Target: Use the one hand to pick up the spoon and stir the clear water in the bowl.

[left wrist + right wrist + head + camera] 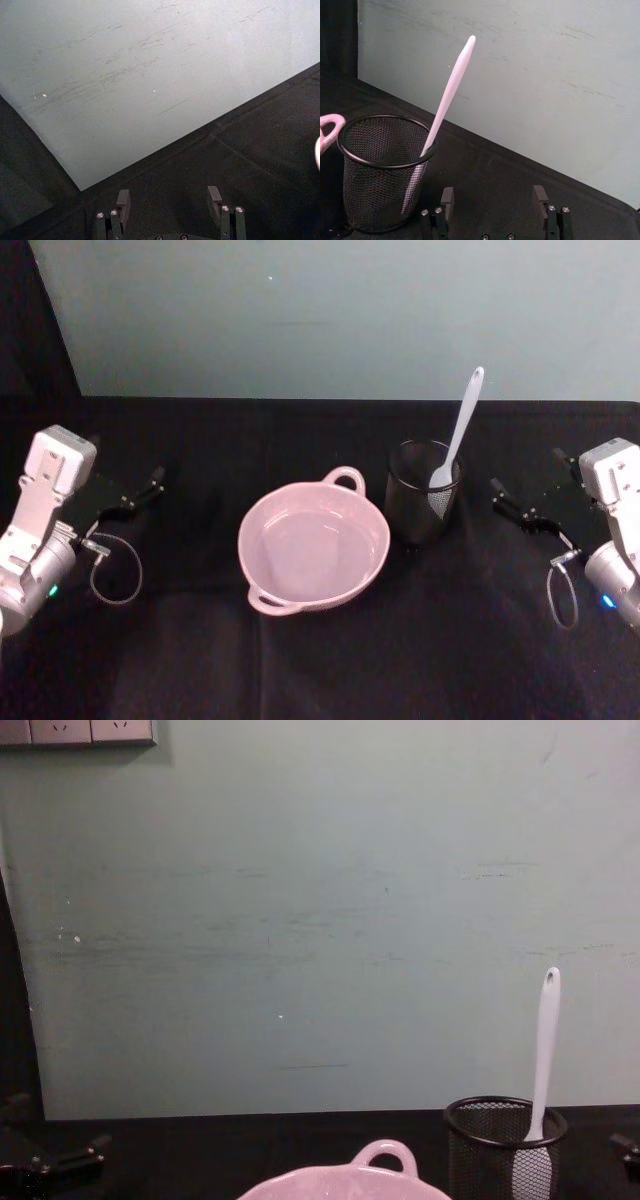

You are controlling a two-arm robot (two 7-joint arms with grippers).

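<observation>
Pale green wall (300, 920), blk tablecloth (320, 660)

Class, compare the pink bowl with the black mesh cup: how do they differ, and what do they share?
The bowl is pink and glossy; the cup is black wire mesh. The bowl is wide and shallow; the cup is narrow and tall. The cup holds the spoon; the bowl has none. Both stand upright on the black table.

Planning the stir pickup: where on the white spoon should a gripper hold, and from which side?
Take the white spoon by its bare handle above the rim of the black mesh cup; the scoop sits inside it. Likely come from the robot's right: the open right gripper is beside the cup, the left gripper sits farther off.
</observation>
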